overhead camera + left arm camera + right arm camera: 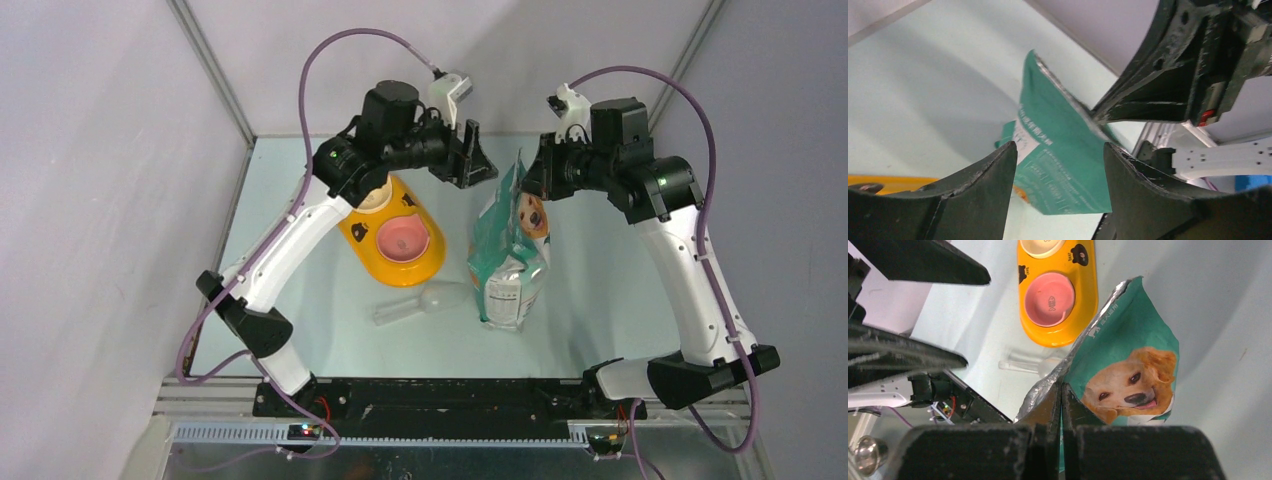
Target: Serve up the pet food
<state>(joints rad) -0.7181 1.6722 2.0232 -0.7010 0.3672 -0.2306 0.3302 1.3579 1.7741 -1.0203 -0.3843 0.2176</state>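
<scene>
Here the right end effector (1061,392) pinches the pouch (1133,335) upright for opening; the left end effector (1060,150), at 9 o'clock, stands open, seemingly empty.

Robot lab cell: plain grey enclosure walls (90,150) on aluminium frame posts (212,75), bare pale-green tabletop (600,320), robot arms (300,225) bolted to a black base rail (450,395), purple cables (366,32), slotted cable duct (420,433).

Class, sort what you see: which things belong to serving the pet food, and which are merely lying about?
For the job: green pouch, held by the right tool; yellow feeder; clear scoop.
Lying about: purple cables; metal frame posts.
</scene>
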